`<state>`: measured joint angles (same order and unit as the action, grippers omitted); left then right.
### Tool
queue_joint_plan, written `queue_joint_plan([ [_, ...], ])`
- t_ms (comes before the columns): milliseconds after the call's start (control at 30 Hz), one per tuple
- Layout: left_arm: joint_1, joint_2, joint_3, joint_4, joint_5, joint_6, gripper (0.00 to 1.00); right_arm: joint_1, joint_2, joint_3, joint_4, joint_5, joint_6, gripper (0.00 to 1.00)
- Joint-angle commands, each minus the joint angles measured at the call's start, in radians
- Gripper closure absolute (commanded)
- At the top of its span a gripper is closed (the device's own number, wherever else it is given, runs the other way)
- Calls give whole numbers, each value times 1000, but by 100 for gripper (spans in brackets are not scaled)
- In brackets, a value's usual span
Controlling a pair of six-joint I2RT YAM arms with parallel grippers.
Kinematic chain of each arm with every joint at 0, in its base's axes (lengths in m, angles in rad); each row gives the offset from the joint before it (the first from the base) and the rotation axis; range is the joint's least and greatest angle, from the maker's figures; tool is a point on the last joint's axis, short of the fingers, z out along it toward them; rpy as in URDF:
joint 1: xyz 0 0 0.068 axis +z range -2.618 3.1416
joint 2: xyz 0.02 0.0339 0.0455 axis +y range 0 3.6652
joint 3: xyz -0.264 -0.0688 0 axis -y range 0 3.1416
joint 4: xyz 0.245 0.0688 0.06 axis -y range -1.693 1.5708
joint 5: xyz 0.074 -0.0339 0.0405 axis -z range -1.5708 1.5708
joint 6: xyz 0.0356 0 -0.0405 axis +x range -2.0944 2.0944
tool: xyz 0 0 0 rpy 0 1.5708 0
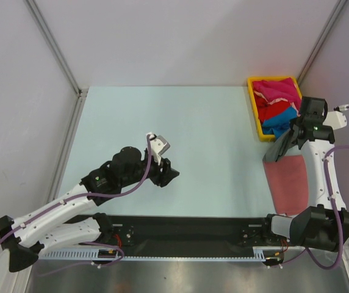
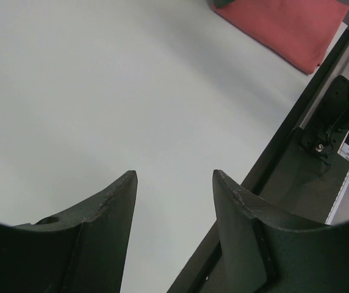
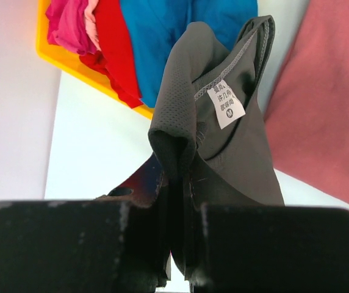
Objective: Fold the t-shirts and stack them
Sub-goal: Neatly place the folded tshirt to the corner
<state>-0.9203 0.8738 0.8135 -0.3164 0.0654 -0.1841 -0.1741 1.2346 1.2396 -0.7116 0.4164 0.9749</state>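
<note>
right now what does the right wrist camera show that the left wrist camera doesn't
Only the right wrist: the right gripper shut on a grey shirt with a white label, and a yellow tray holding a blue shirt, a red shirt and a magenta shirt.
Only the left wrist: the left gripper, open and holding nothing, and a black rail.
Both: the folded pink shirt lying on the pale table.
</note>
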Motion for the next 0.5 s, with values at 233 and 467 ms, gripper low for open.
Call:
queue_joint_plan([
  [233, 12, 10, 6, 40, 30, -14, 41, -8, 26, 123, 49, 4, 61, 100],
  [467, 14, 8, -4, 42, 33, -15, 41, -22, 16, 68, 55, -5, 50, 100],
])
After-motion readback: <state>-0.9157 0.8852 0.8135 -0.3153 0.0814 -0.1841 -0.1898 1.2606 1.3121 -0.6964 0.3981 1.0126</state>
